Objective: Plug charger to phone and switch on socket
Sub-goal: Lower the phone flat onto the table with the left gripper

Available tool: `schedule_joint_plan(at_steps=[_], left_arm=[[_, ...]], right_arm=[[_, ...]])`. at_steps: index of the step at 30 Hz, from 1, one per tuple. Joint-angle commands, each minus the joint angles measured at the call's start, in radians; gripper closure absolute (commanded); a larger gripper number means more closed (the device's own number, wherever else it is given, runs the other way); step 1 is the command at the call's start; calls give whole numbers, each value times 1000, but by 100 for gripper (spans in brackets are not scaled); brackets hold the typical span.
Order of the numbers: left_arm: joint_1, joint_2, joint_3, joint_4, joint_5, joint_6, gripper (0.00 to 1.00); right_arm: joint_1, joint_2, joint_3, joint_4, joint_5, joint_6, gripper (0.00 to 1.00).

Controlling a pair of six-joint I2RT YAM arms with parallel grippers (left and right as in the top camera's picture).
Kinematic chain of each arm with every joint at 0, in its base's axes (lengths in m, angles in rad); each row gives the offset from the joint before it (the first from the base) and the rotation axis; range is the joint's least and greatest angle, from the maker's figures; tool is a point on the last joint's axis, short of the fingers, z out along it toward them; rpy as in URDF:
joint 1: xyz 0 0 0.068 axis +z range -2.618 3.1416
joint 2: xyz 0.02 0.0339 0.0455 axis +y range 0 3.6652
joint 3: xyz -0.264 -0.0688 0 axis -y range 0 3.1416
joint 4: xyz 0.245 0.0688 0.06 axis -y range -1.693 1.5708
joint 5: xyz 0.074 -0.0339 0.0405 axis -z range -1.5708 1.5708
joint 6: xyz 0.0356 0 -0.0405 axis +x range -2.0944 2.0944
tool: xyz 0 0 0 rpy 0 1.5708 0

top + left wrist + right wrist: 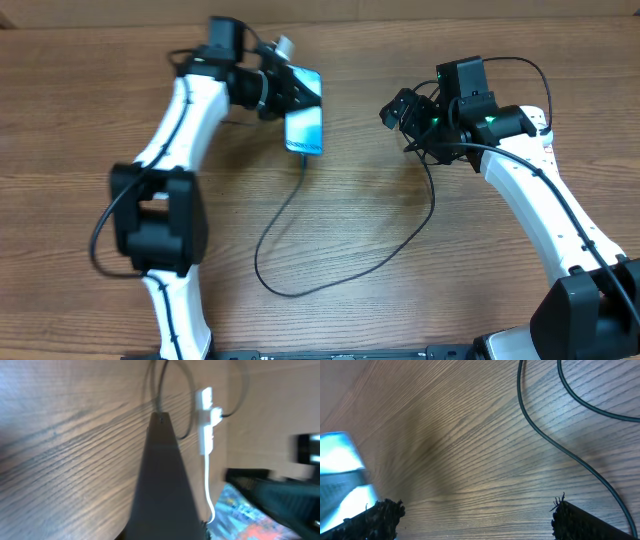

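Seemingly, the left gripper (283, 92) pinches the phone (305, 128), the charger (257, 258) meeting its lower end; the right gripper (480, 517) gapes wide.

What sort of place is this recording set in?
Likely a robotics lab bench: a wood-grain table, two white robot arms at it, and a phone on a black charger cable.

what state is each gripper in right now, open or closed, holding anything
left gripper: closed, holding the phone
right gripper: open, holding nothing
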Motion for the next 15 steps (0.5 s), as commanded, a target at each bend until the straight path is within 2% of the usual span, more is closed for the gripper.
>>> schedule_joint_plan(at_steps=[1, 5, 8, 11, 15], left_arm=[[-31, 95, 14, 33, -25, 11, 96], [-43, 156, 14, 91, -25, -53, 96], [-45, 174, 14, 112, -41, -56, 96], [-50, 176, 14, 109, -101, -56, 96], [-76, 176, 14, 72, -267, -69, 96]], right_arm=[[0, -26, 8, -2, -11, -12, 0], [0, -26, 8, -15, -10, -32, 0], [0, -26, 8, -23, -10, -39, 0], [0, -26, 8, -24, -10, -38, 0], [6, -26, 8, -28, -10, -38, 0]])
